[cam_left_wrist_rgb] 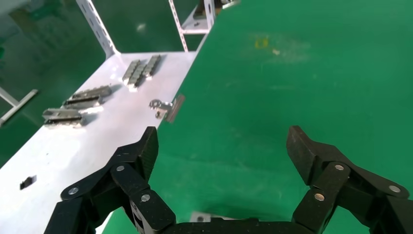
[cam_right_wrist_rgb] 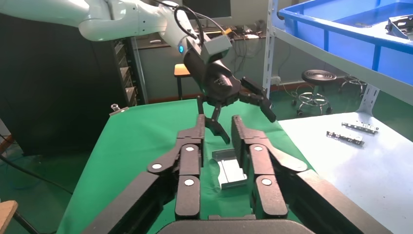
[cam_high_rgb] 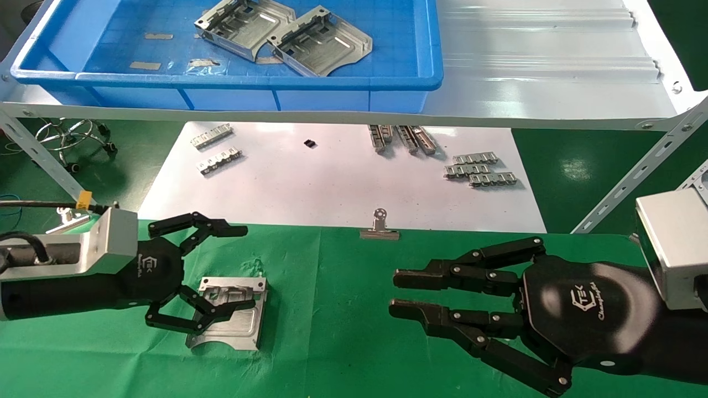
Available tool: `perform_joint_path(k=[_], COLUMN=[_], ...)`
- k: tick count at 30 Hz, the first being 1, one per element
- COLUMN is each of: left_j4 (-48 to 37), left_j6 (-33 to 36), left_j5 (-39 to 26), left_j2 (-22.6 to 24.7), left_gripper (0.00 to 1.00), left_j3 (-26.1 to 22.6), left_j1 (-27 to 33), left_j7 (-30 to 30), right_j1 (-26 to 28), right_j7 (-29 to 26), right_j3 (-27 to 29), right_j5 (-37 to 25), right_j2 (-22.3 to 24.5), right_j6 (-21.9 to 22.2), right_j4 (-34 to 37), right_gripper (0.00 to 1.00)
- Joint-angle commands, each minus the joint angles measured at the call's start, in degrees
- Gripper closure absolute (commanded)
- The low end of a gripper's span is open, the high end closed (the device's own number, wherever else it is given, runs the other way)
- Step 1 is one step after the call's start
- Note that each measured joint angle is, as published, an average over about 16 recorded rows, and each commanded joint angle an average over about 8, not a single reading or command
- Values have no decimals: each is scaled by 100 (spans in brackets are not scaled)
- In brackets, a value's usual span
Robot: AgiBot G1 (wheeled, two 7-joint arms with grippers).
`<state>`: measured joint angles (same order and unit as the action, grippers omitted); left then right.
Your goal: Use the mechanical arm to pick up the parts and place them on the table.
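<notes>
Head view: a green cloth worktop fills the lower part of the scene. The left gripper, a glossy black hand with jointed fingers, reaches in from the left side. Its jaws are spread wide. One silver metal plate lies flat on the green cloth directly under the lower fingers, which cross over its top face; the upper fingers stand clear above its far edge. Whether the lower fingers touch the plate cannot be told. The right gripper hovers over the cloth on the right, well apart from the plate, its fingers stretched straight and parted. Behind the worktop lies a white sheet with small grey link strips on it, and a silver binder clip sits on the cloth's far edge. Higher up, on a metal shelf, a blue bin holds two more plates, side by side and touching.

Left wrist view: the left gripper's black fingers stand far apart over bare green cloth. A small silver corner of the plate shows just beside the palm, between the finger bases.

Right wrist view: the right gripper's fingers lie nearly parallel with a gap between them. Beyond them the plate rests on the cloth, below the left gripper, whose jaws hang open above it.
</notes>
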<state>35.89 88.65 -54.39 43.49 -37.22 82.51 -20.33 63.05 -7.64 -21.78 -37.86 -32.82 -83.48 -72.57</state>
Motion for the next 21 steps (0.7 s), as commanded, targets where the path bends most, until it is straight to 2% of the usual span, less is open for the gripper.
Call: perform_joint_path(k=[1,21], left_j4=[207,2249], left_j6=[-16,-177], left_j5=[69,748], left_j2=[-46,-505], left_gripper=[0,0], left_j3=[116,1265], left_j1=[-115,-1250], left_j7=[171,1854], right_j1=[0,0], right_j7=[0,0], right_j3=[0,-1], right_j5=[0,1], right_j2=[0,0], right_j6=[0,0], right_j4=[0,0], right_gripper=[0,0])
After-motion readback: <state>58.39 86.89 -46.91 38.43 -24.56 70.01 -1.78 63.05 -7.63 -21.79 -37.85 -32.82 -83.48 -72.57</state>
